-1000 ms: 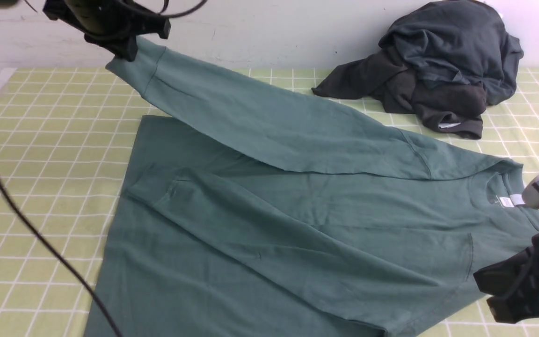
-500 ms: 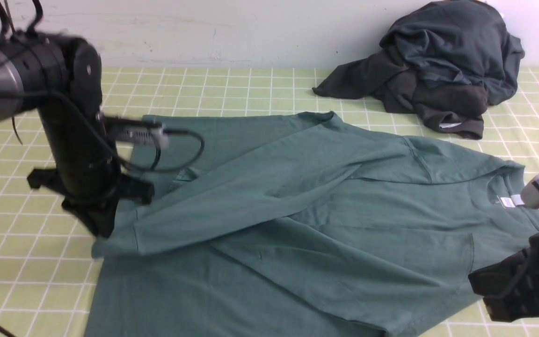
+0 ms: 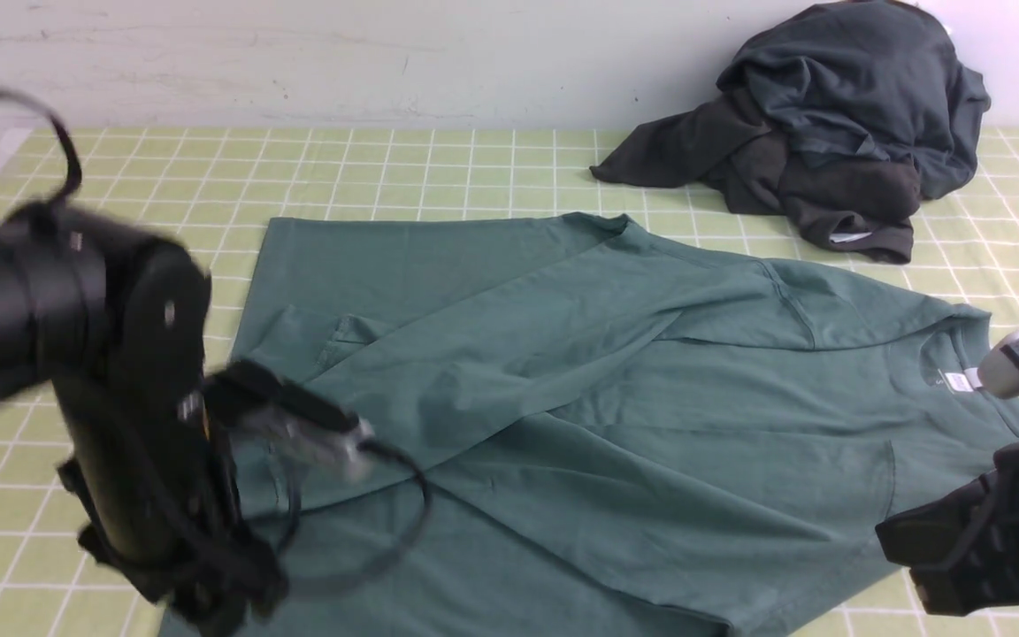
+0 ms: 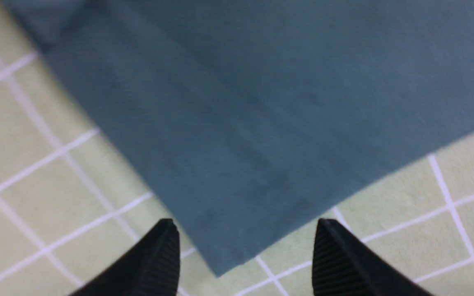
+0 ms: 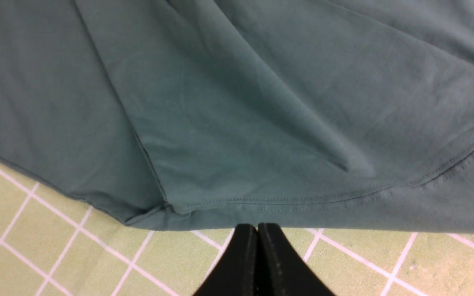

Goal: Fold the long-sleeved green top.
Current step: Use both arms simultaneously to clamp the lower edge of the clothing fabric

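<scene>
Beside 2 dark garments (image 3: 854, 115), green top (image 3: 739, 398), left tool (image 4: 247, 250) open, right tool (image 5: 257, 255) closed

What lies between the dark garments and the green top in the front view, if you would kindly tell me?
Only bare checked tablecloth separates the dark garments from the green top.

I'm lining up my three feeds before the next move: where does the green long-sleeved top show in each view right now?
Front view: the green long-sleeved top fills the middle, running down to the bottom edge.
Left wrist view: it spans the upper part, its corner pointing down between the open left gripper's fingers.
Right wrist view: it covers the upper part, above the shut right gripper.
Shared landmark: the pale grid lines on the green table covering.
</scene>
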Tool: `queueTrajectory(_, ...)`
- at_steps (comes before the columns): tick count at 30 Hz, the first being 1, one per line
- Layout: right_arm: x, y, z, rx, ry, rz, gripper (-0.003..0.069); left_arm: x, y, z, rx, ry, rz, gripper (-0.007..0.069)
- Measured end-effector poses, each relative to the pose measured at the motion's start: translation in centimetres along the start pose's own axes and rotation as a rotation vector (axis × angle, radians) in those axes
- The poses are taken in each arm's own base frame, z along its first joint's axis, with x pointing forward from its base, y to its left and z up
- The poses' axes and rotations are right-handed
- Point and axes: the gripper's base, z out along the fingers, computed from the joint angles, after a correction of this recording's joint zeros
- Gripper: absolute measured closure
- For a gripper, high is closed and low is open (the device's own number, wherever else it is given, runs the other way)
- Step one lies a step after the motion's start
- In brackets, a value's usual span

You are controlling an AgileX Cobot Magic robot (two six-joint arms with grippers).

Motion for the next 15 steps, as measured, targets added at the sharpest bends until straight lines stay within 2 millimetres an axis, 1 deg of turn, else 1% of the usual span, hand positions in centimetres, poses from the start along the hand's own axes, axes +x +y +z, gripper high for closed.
queueTrajectory(2, 0.0, 0.0, 0.0, 0.000, 0.000, -0.012, 0.0672, 1.2, -1.5, 1.3, -0.012, -0.047, 0.175, 0.0215)
queueTrajectory(3, 0.0, 0.0, 0.0, -0.001, 0.000, -0.015, 0.0672, 1.4, -1.8, 1.8, -0.018, -0.067, 0.234, 0.0215)
queueTrajectory(4, 0.0, 0.0, 0.0, -0.001, -0.001, -0.016, 0.0672, 1.6, -1.9, 1.9, -0.016, -0.060, 0.249, 0.0215)
queueTrajectory(5, 0.0, 0.0, 0.0, -0.005, -0.003, -0.019, 0.0672, 2.3, -2.3, 3.2, -0.024, -0.078, 0.336, 0.0215)
queueTrajectory(8, -0.1, 0.1, 0.0, -0.015, -0.009, -0.022, 0.0672, 3.2, -2.5, 5.0, -0.051, -0.109, 0.445, 0.0216)
queueTrajectory(12, -0.1, 0.2, 0.0, -0.025, -0.016, -0.012, 0.0672, 3.3, -2.5, 5.3, -0.064, -0.130, 0.461, 0.0254)
queueTrajectory(15, -0.2, 0.3, 0.0, -0.032, -0.021, -0.020, 0.0672, 3.2, -2.4, 5.2, -0.077, -0.146, 0.443, 0.0372)
